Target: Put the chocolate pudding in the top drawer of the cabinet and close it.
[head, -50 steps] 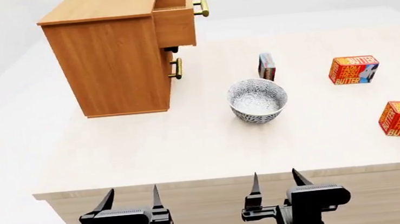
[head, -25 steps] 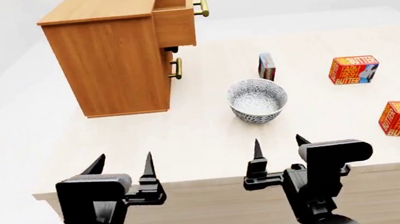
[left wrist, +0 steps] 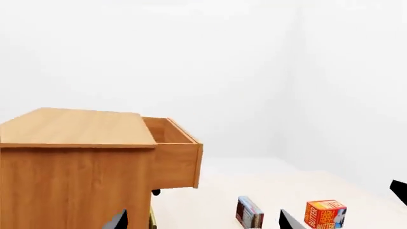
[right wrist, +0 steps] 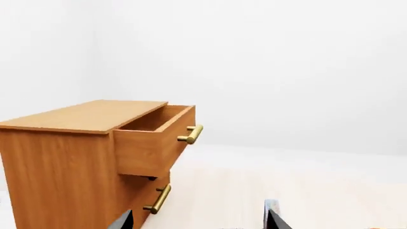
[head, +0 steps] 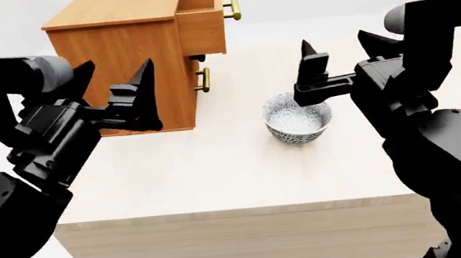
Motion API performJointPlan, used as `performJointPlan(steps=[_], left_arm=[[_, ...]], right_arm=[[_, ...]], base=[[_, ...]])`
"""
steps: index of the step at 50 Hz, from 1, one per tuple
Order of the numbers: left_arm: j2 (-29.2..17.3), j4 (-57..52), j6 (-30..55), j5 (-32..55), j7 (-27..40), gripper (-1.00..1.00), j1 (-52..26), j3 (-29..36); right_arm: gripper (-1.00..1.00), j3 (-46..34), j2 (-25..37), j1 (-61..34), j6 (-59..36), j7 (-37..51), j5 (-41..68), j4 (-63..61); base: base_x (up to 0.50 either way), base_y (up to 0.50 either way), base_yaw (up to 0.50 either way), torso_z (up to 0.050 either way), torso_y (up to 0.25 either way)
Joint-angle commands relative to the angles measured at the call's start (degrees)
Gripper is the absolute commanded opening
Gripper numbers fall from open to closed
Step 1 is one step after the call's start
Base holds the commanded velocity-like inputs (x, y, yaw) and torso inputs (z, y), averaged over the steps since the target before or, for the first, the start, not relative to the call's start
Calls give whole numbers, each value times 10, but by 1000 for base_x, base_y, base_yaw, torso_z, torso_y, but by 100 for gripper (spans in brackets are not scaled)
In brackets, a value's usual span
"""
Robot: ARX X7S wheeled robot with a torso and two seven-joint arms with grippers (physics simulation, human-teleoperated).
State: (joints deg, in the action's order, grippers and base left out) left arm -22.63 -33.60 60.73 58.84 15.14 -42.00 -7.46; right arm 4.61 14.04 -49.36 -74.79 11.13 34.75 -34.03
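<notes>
Orange-brown wood forms the cabinet [head: 129,63], which is set at the far left of the pale tabletop [head: 217,167]. The top drawer [head: 202,22] is seen pulled out. The chocolate pudding [left wrist: 249,213] is stood upright on the tabletop, well apart from the cabinet, near a butter box [left wrist: 325,214]. Both the left end effector [head: 115,95] and right end effector [head: 341,57] are held raised, fingers apart, nothing gripped. A patterned bowl [head: 297,123] is placed mid-tabletop.
</notes>
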Motion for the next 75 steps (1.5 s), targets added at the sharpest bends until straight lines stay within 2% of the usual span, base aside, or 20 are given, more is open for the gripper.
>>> performJointPlan(steps=[1,3,5,7,16,26,33,40,51,75], left_arm=[[-28,116,129,119,37,100,-247,-3],[-27,135,139,130,42,100,-269,-5],[-38,219,234,238,157,100,-385,-21],[-43,262,261,280,205,100,-432,-18],[-54,300,264,326,246,100,-477,9],[-64,309,254,365,276,100,-481,27],[-74,309,244,411,313,100,-458,31],[-80,302,230,415,311,100,-419,29],[-91,303,218,429,315,100,-400,35],[-107,300,202,444,312,100,-407,53]], right_arm=[[100,-40,3,-196,-1,-24,-8,149],[100,-48,4,-216,12,-31,-14,175],[100,-88,3,-303,65,-69,-47,331],[100,-105,2,-339,90,-88,-61,398],[100,-118,5,-367,109,-99,-71,446],[100,-123,9,-366,107,-101,-70,448],[100,-124,18,-348,88,-98,-64,435],[100,-131,23,-329,84,-97,-65,433],[100,-141,27,-313,77,-95,-64,428],[100,-148,27,-325,73,-95,-59,431]], base=[[172,0,0,0,0],[189,0,0,0,0],[303,0,0,0,0],[309,0,0,0,0],[306,0,0,0,0],[303,0,0,0,0],[304,0,0,0,0],[306,0,0,0,0],[305,0,0,0,0],[305,0,0,0,1]])
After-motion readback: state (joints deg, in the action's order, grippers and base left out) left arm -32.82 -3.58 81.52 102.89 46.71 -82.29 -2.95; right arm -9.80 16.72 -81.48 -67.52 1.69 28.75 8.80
